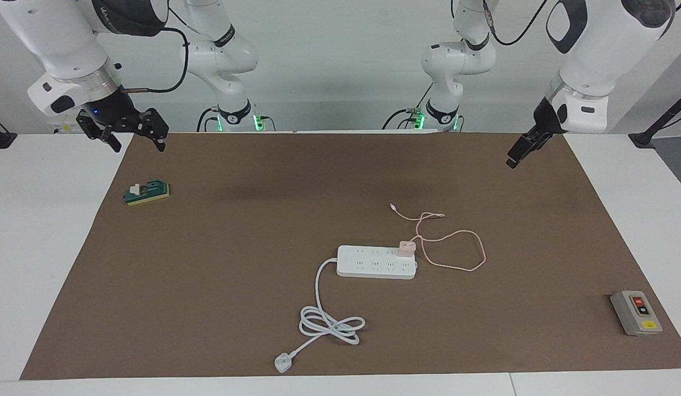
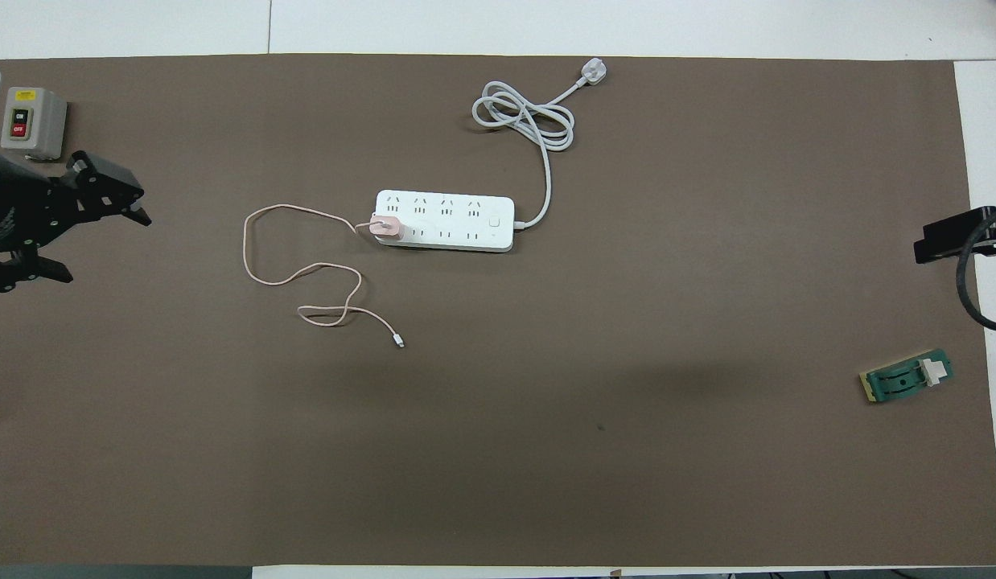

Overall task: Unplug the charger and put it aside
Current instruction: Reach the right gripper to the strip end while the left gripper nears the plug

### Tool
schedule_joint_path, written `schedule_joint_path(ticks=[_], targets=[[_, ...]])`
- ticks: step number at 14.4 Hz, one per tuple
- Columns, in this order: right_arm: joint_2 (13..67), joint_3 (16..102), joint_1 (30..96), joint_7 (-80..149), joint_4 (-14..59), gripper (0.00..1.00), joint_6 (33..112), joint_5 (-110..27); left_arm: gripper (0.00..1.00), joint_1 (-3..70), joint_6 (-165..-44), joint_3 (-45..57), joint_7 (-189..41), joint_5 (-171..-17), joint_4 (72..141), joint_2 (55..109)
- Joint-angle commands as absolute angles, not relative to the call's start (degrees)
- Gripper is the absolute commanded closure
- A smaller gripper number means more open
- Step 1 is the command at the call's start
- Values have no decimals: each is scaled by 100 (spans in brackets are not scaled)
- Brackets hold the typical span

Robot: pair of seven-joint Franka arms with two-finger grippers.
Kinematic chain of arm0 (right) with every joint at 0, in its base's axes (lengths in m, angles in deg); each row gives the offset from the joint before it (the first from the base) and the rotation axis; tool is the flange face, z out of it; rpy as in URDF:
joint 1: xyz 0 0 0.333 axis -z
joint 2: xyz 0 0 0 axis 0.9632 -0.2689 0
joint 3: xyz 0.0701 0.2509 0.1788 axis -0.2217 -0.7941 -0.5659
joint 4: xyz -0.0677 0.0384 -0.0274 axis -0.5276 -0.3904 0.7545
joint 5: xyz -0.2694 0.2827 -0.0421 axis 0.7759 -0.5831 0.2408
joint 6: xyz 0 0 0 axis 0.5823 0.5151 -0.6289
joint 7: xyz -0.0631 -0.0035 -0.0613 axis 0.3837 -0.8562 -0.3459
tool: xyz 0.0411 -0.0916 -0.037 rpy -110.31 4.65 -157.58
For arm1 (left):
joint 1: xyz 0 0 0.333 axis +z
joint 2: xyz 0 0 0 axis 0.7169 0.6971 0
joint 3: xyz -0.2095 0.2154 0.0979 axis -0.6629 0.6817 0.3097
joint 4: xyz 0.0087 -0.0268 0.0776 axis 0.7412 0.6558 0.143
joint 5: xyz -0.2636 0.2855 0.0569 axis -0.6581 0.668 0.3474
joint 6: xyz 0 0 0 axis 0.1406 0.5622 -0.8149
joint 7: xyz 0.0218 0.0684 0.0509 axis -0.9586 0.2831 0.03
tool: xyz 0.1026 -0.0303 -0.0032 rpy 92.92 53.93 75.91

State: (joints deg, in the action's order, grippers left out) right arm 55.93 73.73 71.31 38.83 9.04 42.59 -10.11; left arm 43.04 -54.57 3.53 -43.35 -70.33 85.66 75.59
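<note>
White tabletop under a brown mat [image 1: 208, 308]; four white arms at the robots' end.

- Charger [image 1: 406, 247], one: small pink cube plugged into the power strip [image 1: 376, 262] at the end toward the left arm. Looks light and rigid; smooth sides may slip, so pinch the cube body across two flat faces, not the cable.
- Pink cable [image 1: 456, 250], one: thin, limp, looped on the mat from the cube round to about 12 o'clock; likely to trail.
- Power strip, one; light, may lift with the plug. White cord [image 1: 329, 322] coiled at its 7 o'clock.
- Grey switch box [image 1: 636, 312], one.
- Green block [image 1: 147, 192], one.
- Left gripper [image 2: 80, 233]: fingers spread wide, empty, raised over the mat's edge.
- Right gripper [image 1: 136, 135]: fingers apart, empty, waiting.
</note>
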Motion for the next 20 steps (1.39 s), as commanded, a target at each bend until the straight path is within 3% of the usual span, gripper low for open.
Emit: schedule_joint_path(ticks=[1,4,9,14,20], targets=[[5650,7291,7159,3944,987,0,4666,-1036,0,4035,-5561,417,-2953,-6982,8286,7855],[5667,7308,7150,4319,1065,0,4738,-1071,0,4035,-5570,408,-1822,-7070,8285,7934],[5773,7290,6783,7411,1258,0,4510,-1660,0,4009,-6008,408,-666,-7395,8285,8215],[6028,7264,6359,10549,1856,0,5079,-2125,0,3868,-6387,408,-173,-7387,8303,8400],[5361,7264,6341,12728,2200,0,5748,-3486,0,3667,-6458,408,100,-7343,8294,8488]])
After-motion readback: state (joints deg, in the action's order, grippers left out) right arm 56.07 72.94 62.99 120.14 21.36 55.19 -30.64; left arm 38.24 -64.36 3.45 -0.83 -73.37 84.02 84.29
